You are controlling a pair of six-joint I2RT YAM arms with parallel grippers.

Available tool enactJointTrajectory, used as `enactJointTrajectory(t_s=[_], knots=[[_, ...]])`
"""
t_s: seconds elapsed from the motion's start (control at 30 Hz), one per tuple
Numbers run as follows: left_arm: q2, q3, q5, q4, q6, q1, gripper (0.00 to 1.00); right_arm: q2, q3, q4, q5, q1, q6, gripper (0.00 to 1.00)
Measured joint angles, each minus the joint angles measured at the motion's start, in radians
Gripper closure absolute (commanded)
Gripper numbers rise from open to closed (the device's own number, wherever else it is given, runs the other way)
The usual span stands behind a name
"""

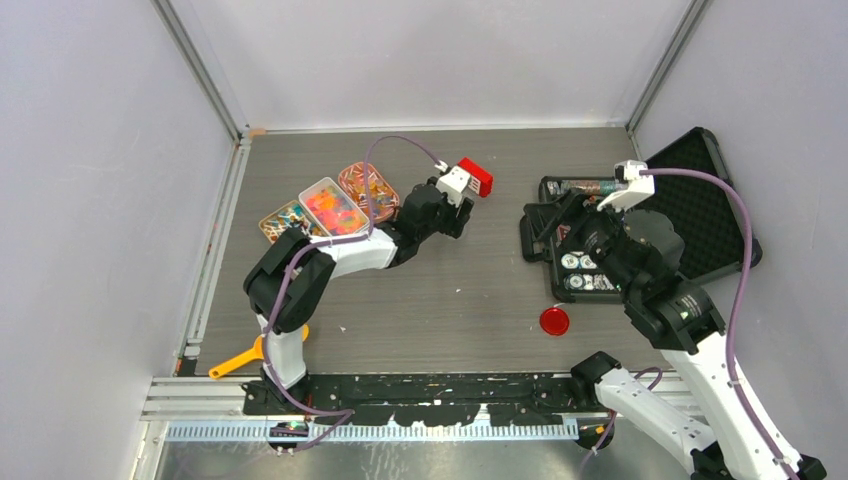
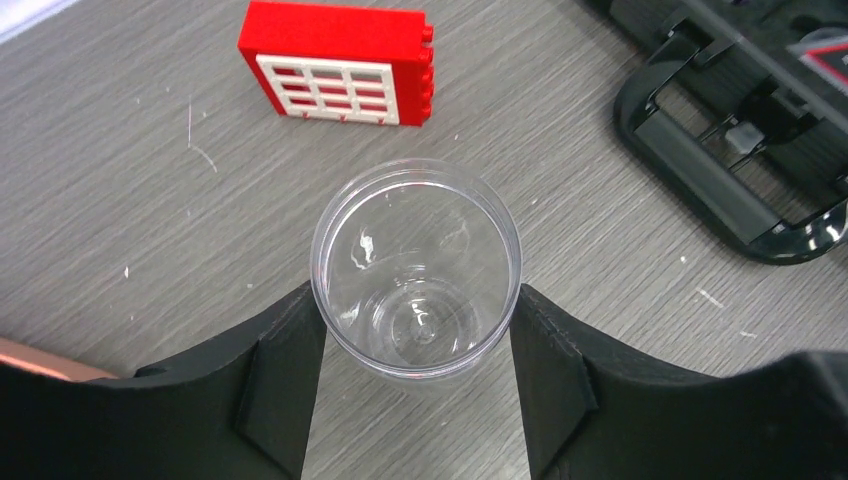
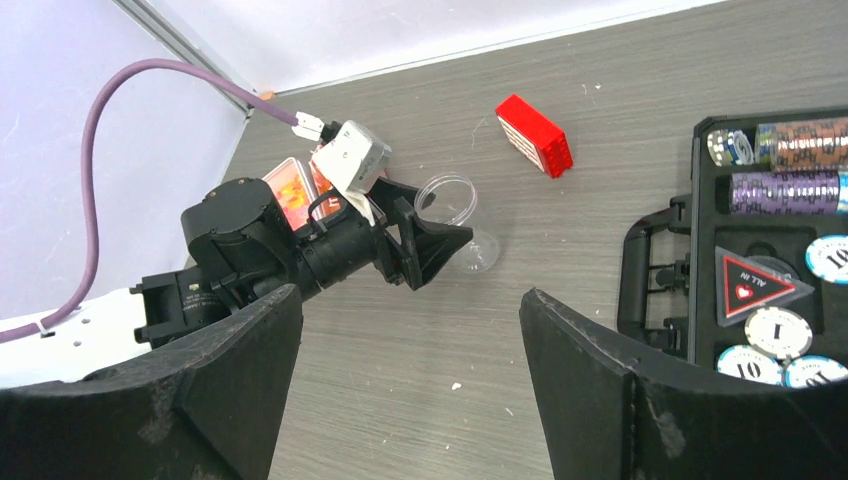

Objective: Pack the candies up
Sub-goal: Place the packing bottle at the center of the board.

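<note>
At the far left, near our left arm's base, a yellow scoop (image 1: pixel 235 362) lies on the table (image 1: pixel 450 300). Further back, three trays (image 1: pixel 313 185) sit side by side. The candies (image 1: pixel 335 210) lie in them, bright orange and red in the middle one, and our left arm passes just beside them. Right of the trays, our left gripper (image 2: pixel 415 330) clamps a clear cup (image 2: pixel 415 270), one finger pressed to each side. Just beyond the cup lies a red block (image 2: pixel 340 65) with a white grid face. A red lid (image 1: pixel 554 321) lies alone on the table, near the open black case (image 1: pixel 700 190) of poker chips. Our right gripper (image 3: pixel 410 295) hangs over the case's left edge, jaws spread wide and empty.
</note>
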Motion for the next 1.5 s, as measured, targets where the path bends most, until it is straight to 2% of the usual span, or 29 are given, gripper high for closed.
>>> enactJointTrajectory(t_s=[0.23, 0.33, 0.43, 0.6, 0.8, 1.0, 1.17, 1.33, 1.4, 1.5], knots=[[-0.029, -0.061, -0.028, 0.005, -0.008, -0.018, 0.61, -0.033, -0.011, -0.037, 0.01, 0.0, 0.019, 0.16], [-0.05, -0.088, -0.035, 0.011, -0.026, -0.029, 0.55, -0.033, -0.011, -0.043, 0.01, 0.0, 0.024, 0.16], [-0.066, -0.114, -0.034, 0.014, -0.039, -0.035, 0.39, -0.033, -0.011, -0.053, 0.004, 0.0, 0.031, 0.16], [-0.097, -0.137, -0.031, 0.012, -0.068, -0.037, 0.01, -0.032, -0.013, -0.06, -0.003, 0.0, 0.04, 0.16], [-0.143, -0.137, -0.039, -0.01, -0.097, -0.037, 0.0, -0.033, -0.019, -0.061, -0.011, 0.0, 0.048, 0.16], [-0.261, -0.109, -0.107, -0.171, -0.138, -0.037, 0.0, -0.045, -0.039, -0.06, -0.029, 0.0, 0.064, 0.16], [-0.379, 0.021, -0.323, -0.472, -0.246, -0.034, 0.0, -0.066, -0.055, -0.054, -0.044, 0.0, 0.07, 0.16], [-0.452, 0.184, -0.499, -0.85, -0.457, 0.026, 0.0, -0.073, -0.072, -0.029, -0.058, 0.0, 0.072, 0.16], [-0.499, 0.187, -0.551, -1.004, -0.579, 0.073, 0.01, -0.072, -0.081, -0.023, -0.066, 0.0, 0.075, 0.16], [-0.591, 0.122, -0.599, -1.179, -0.79, 0.134, 0.11, -0.072, -0.096, -0.013, -0.075, 0.0, 0.08, 0.16]])
